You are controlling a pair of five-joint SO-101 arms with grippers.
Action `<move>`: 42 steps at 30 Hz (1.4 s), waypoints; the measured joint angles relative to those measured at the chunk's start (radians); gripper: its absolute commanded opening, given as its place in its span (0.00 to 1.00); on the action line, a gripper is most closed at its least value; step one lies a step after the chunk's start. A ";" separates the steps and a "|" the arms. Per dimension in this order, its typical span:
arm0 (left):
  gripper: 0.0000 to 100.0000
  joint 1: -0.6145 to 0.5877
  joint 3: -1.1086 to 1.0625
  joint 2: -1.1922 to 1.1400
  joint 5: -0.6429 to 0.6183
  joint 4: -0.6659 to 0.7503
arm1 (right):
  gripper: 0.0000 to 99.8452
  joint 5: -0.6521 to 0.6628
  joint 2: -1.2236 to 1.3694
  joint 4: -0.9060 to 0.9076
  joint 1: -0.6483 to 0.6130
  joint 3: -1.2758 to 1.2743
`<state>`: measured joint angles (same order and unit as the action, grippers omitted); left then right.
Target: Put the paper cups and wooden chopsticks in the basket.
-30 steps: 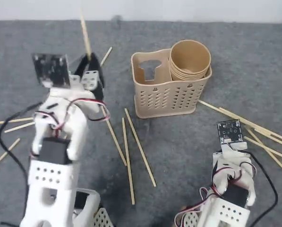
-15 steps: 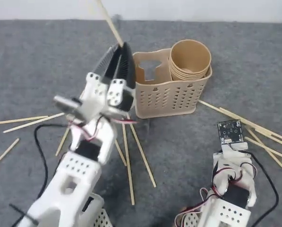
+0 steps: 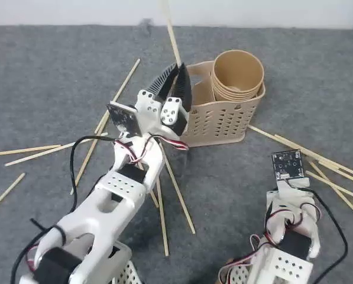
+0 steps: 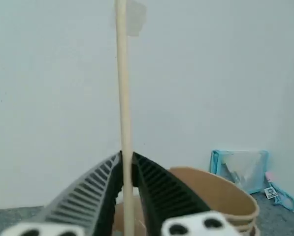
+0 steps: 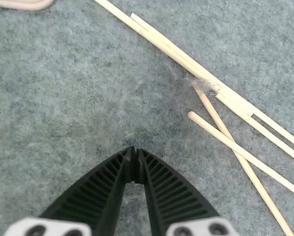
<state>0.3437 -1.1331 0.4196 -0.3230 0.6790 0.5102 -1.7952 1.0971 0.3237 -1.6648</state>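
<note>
Item: thin pale wooden chopstick (image 4: 122, 88), upright, clamped between closed left jaws, beige perforated plastic basket (image 3: 220, 121) just beneath them; best lowered tip-first into its free compartment before release; right jaws closed, empty.

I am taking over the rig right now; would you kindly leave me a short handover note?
Left gripper: jaws shut on one chopstick, held upright by the basket.
Right gripper: jaws shut, empty, over the carpet beside loose chopsticks.
Done: paper cups stacked in one basket compartment.
Left: drop the held chopstick in, then collect the many scattered on the carpet.
</note>
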 measured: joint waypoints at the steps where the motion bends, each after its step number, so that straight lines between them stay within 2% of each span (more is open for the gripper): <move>1: 0.09 0.003 0.000 -0.003 0.009 0.000 | 0.01 0.000 0.000 0.000 0.000 0.000; 5: 0.15 0.014 -0.006 -0.008 0.041 -0.046 | 0.01 0.017 0.000 0.000 0.000 0.000; 8: 0.14 0.014 -0.006 -0.008 0.046 -0.117 | 0.01 0.023 0.000 0.000 0.000 0.000; 14: 0.14 0.014 -0.006 0.003 0.046 -0.129 | 0.01 0.023 0.000 0.000 0.000 0.000; 19: 0.14 0.014 -0.044 0.133 0.046 -0.187 | 0.01 0.023 0.000 0.000 0.000 0.000; 22: 0.14 -0.003 -0.049 0.267 0.046 -0.334 | 0.01 0.023 0.000 0.000 0.000 0.000; 25: 0.14 -0.055 -0.043 0.427 0.046 -0.540 | 0.01 0.023 0.000 0.000 0.000 0.000; 29: 0.15 -0.160 0.058 0.603 0.046 -0.893 | 0.01 0.023 0.000 0.000 0.000 0.000; 34: 0.15 -0.279 0.267 0.618 0.046 -1.293 | 0.01 0.023 0.000 0.000 0.000 0.000; 37: 0.15 -0.322 0.358 0.552 0.046 -1.416 | 0.01 0.023 0.000 0.000 0.000 0.000; 42: 0.15 -0.354 0.480 0.384 0.114 -1.519 | 0.01 0.023 0.000 0.000 0.000 0.000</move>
<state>-0.0107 -0.6529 0.8032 -0.2094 -0.8401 0.5332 -1.7952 1.0971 0.3237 -1.6648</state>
